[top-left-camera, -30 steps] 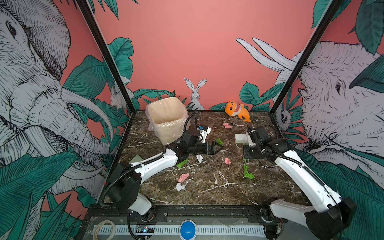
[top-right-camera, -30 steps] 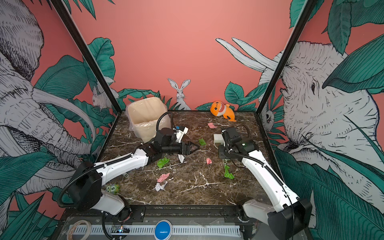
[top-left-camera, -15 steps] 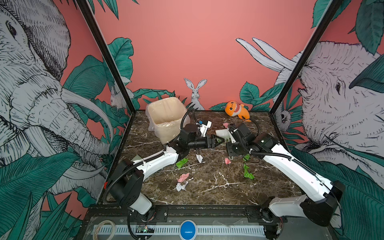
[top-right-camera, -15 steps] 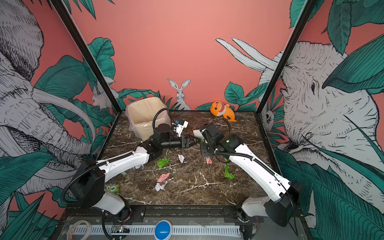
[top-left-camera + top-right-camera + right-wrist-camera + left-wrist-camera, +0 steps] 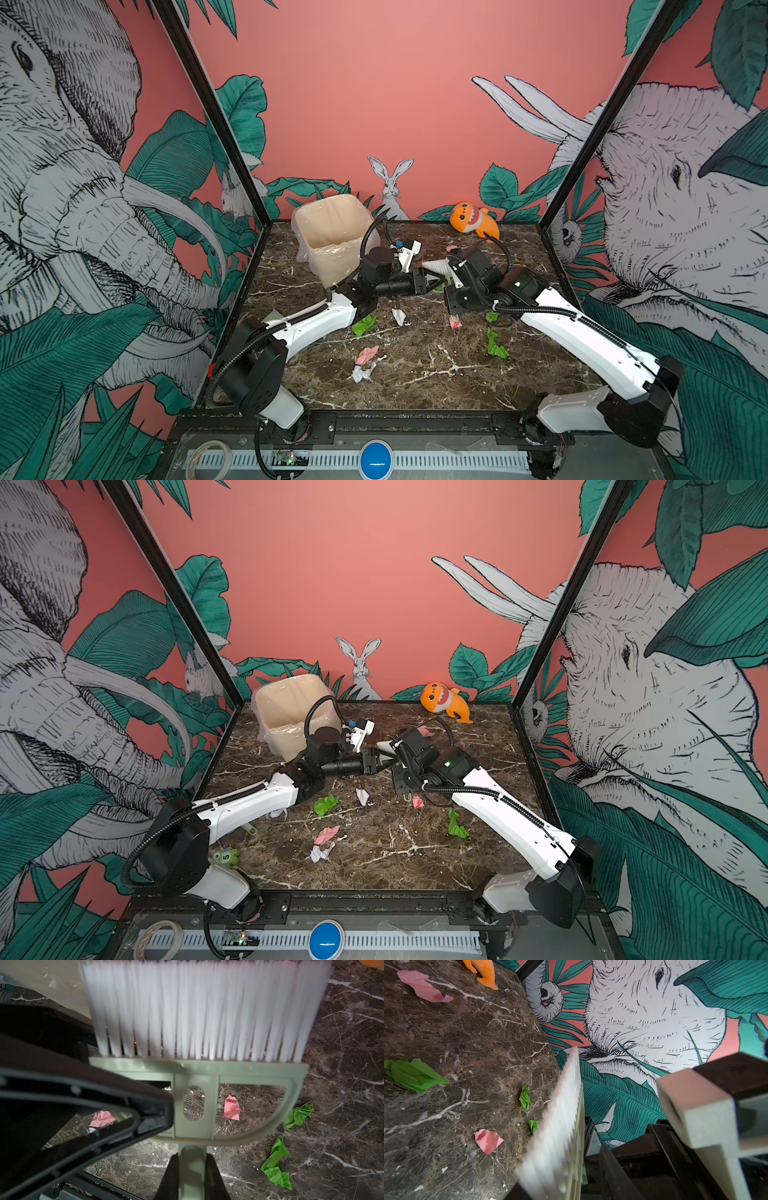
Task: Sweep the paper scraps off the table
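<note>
Right claw [image 5: 192, 1159] swung inward with brush [image 5: 195, 1076], handle pinch seen only wrist-side

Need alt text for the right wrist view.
The right pincer grips the handle of a pale green brush, white bristles pointing away. Pink and green paper scraps lie on the dark marbled table beneath.

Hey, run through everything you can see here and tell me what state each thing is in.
brush: gripped at its handle, lifted off the table.
right gripper: shut on the brush handle.
left gripper: at the brush head; grip unclear.
bin: upright, open, bag-lined.
paper scraps: scattered on the table, unswept.
shark toy: lying at the table's back edge.
</note>
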Controlling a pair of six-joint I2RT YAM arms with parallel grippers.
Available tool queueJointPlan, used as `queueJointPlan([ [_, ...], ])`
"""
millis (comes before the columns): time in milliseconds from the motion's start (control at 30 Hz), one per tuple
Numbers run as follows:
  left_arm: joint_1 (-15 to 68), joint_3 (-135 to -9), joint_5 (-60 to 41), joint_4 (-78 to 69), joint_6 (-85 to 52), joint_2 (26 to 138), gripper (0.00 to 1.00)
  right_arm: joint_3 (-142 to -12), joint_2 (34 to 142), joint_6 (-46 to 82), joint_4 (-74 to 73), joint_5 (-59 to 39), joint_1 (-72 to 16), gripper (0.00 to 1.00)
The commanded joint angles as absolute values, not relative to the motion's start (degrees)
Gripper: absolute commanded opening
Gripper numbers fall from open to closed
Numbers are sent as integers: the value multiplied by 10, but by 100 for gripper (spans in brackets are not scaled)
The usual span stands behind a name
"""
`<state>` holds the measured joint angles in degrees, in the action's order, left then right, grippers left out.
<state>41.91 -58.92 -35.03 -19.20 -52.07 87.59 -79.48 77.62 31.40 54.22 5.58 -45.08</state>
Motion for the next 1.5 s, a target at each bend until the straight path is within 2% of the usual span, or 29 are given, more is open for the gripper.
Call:
queueJointPlan([
  [0,415,-599,-350,-199,-529,871,37,-817,778,323,538,70,-456,13],
  [233,413,-592,-326,-204,-537,872,15,-809,774,322,531,75,-459,13],
  [333,411,-585,-322,-212,-546,872,5,-806,773,321,530,74,-459,17],
  [400,408,-580,-318,-218,-553,869,0,-806,768,319,532,75,-459,30],
  [500,405,-561,-306,-240,-571,858,0,-805,749,311,535,99,-457,56],
  [600,376,-524,-274,-298,-600,835,0,-790,710,305,518,104,-441,75],
  [700,369,-496,-238,-347,-611,811,0,-723,648,311,436,33,-401,88],
  [800,369,-481,-216,-396,-621,797,0,-635,573,341,315,-45,-356,96],
  [967,368,-461,-181,-513,-678,797,0,-536,509,378,157,-129,-316,99],
  [1200,376,-477,-164,-598,-723,820,0,-464,508,476,-65,-229,-302,98],
  [1467,377,-491,-147,-624,-734,828,0,-417,524,585,-238,-259,-280,81],
])
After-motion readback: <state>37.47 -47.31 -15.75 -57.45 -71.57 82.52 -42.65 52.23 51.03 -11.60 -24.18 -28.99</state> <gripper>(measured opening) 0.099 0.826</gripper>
